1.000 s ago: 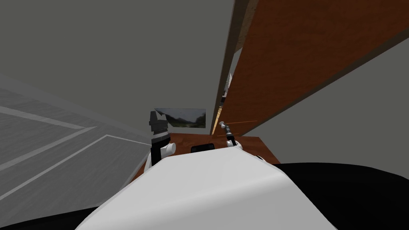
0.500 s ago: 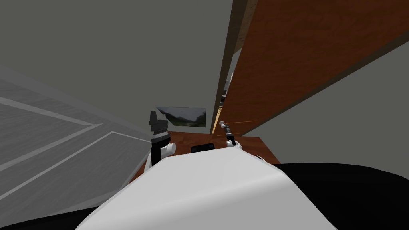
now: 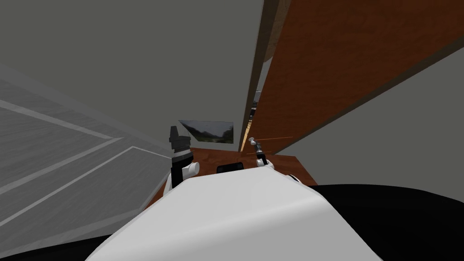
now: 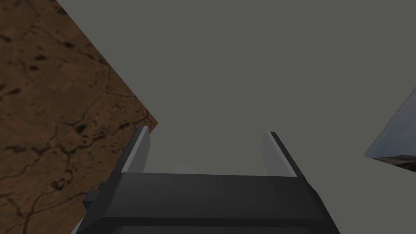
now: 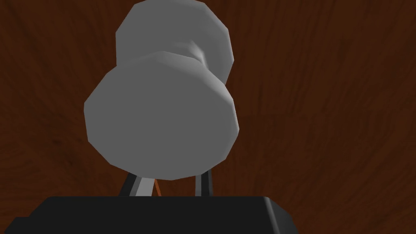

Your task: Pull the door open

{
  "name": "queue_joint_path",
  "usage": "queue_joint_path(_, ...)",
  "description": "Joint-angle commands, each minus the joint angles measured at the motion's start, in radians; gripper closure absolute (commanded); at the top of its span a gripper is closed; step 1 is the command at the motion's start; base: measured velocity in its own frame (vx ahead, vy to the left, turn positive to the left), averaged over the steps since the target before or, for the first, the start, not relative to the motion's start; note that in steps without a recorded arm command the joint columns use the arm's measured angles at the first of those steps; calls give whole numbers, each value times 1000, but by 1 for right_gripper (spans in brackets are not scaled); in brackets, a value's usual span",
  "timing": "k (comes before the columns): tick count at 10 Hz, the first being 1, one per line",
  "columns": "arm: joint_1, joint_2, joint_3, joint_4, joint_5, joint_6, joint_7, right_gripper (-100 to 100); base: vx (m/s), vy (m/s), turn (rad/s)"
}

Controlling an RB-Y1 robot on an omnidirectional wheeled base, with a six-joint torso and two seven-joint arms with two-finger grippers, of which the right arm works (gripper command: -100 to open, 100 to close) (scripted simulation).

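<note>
My right claw (image 5: 170, 185) is clamped narrow on the grey knob (image 5: 162, 122) of the brown door (image 3: 344, 68), placed for pulling. My left claw (image 4: 206, 135) stands wide, idle.

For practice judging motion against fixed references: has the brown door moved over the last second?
Yes. The door has swung further open, away from the door frame: the gap between them has widened. The right gripper grips its knob.

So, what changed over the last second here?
The gap between the brown door and its frame has widened slightly, and my view has shifted a little too. The right pincer stays shut on the grey knob; the left pincer stays open.
</note>
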Motion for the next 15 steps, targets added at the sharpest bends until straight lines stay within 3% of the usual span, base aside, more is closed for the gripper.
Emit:
queue_joint_path(1,-1,26,33,-24,-11,1,-43,100,-35,-14,94)
queue_joint_path(3,-1,26,33,-24,-11,1,-43,100,-33,-11,-1)
queue_joint_path(4,-5,25,43,-22,-30,2,-84,100,-28,-6,71)
queue_joint_path(8,-5,25,43,-22,-30,2,-84,100,-15,-8,11)
queue_joint_path(9,-5,25,43,8,-30,2,-84,100,3,-12,-8)
queue_joint_path(11,-5,25,43,-22,-30,2,-84,100,-2,4,-6)
queue_joint_path(12,-9,25,52,-19,-50,4,-126,100,-37,-17,65)
queue_joint_path(15,-9,25,52,-19,-50,4,-126,100,-21,-7,15)
